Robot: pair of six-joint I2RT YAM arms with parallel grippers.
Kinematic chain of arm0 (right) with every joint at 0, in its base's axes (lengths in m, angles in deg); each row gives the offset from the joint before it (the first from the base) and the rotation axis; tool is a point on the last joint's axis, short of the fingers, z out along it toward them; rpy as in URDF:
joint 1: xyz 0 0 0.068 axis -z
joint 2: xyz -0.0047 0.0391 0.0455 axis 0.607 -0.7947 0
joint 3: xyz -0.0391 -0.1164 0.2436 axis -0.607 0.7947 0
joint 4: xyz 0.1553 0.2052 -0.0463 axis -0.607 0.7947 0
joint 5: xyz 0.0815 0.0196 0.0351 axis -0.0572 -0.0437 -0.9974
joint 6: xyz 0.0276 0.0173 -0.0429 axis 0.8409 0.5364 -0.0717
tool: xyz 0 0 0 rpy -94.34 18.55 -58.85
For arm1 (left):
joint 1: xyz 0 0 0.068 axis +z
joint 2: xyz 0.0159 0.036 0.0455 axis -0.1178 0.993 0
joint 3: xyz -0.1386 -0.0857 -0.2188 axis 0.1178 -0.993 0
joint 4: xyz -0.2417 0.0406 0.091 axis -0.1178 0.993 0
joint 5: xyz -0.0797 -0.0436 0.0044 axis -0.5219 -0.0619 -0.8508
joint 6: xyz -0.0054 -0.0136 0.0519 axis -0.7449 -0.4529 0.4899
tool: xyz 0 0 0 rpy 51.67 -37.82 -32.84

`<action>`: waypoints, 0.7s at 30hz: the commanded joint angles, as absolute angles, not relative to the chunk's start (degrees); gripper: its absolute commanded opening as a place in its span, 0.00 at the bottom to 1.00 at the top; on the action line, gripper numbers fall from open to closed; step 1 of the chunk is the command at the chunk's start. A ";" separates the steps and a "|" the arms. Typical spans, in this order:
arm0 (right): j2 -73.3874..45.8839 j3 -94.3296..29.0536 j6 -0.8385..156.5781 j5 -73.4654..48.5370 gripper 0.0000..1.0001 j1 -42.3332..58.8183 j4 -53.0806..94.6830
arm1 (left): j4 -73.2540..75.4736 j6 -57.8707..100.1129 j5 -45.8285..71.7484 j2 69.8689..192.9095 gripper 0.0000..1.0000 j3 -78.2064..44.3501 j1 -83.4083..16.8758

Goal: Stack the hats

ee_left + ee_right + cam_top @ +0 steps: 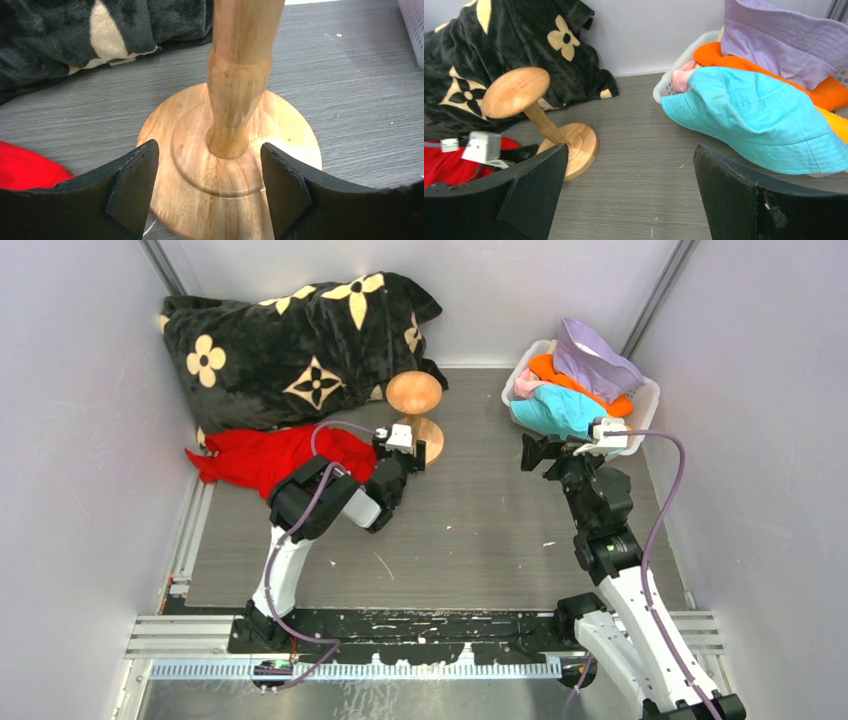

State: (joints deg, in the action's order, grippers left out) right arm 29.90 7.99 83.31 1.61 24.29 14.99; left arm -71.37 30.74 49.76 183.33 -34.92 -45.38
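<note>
End effectors both released: left (207,147) over wooden stand (235,90) base, right (630,149) facing teal hat (764,115).

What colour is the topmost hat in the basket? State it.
Lavender hat; shows best in the right wrist view.

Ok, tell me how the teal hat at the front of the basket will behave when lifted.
Probably floppy: the teal hat is soft fabric with its brim drooping over the basket rim, so it should sag from wherever it is pinched. Likely light for its size. It lies against the orange hat, so lifting may tug that along.
</note>
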 commanded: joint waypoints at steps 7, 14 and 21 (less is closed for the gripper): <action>21.97 4.25 86.07 7.07 1.00 23.93 6.05 | -64.49 28.23 52.69 167.99 0.76 -40.24 -47.25; 7.97 -10.02 82.59 12.13 1.00 23.99 13.03 | -35.31 20.04 50.89 153.40 0.77 -39.09 -49.15; -7.99 -24.09 81.09 19.68 1.00 24.12 21.95 | -14.53 15.11 51.78 140.26 0.76 -36.47 -49.28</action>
